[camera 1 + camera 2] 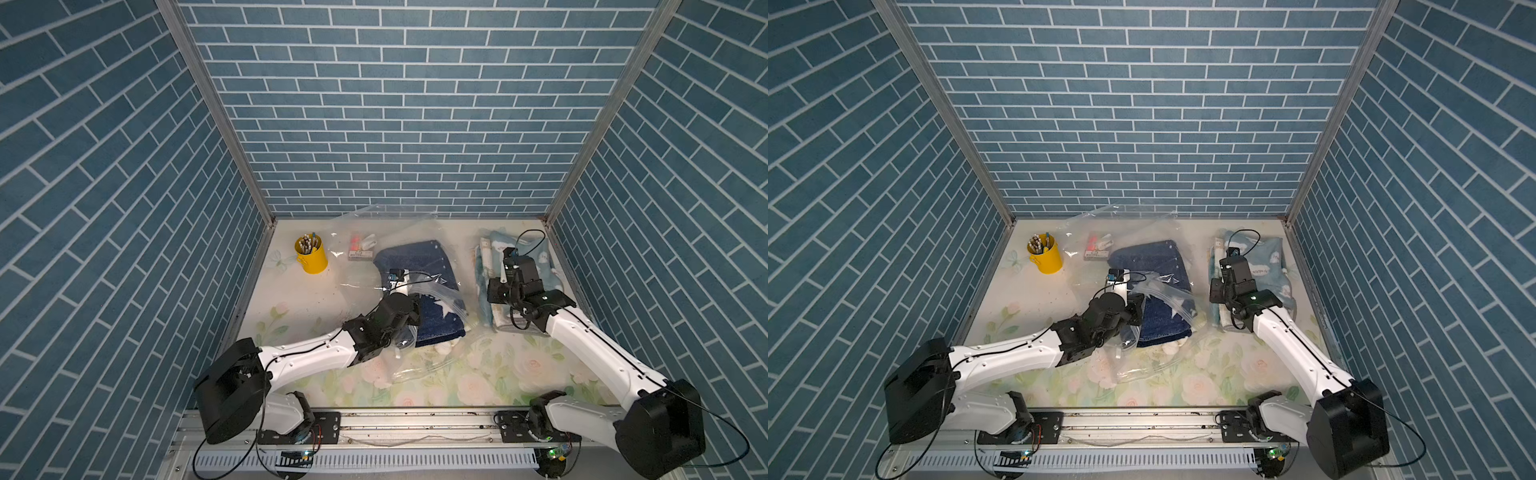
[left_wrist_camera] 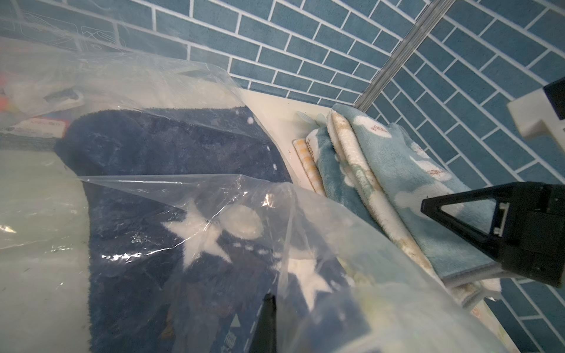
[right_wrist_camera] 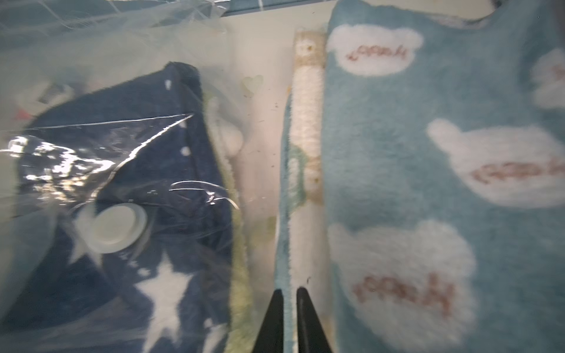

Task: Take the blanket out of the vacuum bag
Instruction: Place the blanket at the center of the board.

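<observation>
The vacuum bag (image 1: 374, 232) (image 1: 1096, 224) lies crinkled across the middle of the table. The blanket (image 1: 419, 266) (image 1: 1154, 262) (image 2: 159, 146) (image 3: 195, 159), navy with white stars, lies inside it under the film. The bag's round white valve (image 3: 114, 227) rests over the blanket. My left gripper (image 1: 419, 309) (image 1: 1140, 309) (image 2: 273, 302) is shut on the bag's top film (image 2: 122, 76), holding a fold of it up. My right gripper (image 1: 496, 297) (image 1: 1217, 297) (image 3: 286, 292) is empty above a folded light blue cloud-print fleece (image 1: 548, 257) (image 1: 1271, 257) (image 2: 397, 159) (image 3: 428, 107), which lies to the right of the bag.
A yellow pen cup (image 1: 311, 253) (image 1: 1045, 255) stands at the back left. A small box with red and white items (image 1: 361, 247) (image 1: 1098, 247) shows through the bag's far end. Blue brick walls close three sides, and the arm rail (image 1: 415, 424) runs along the front.
</observation>
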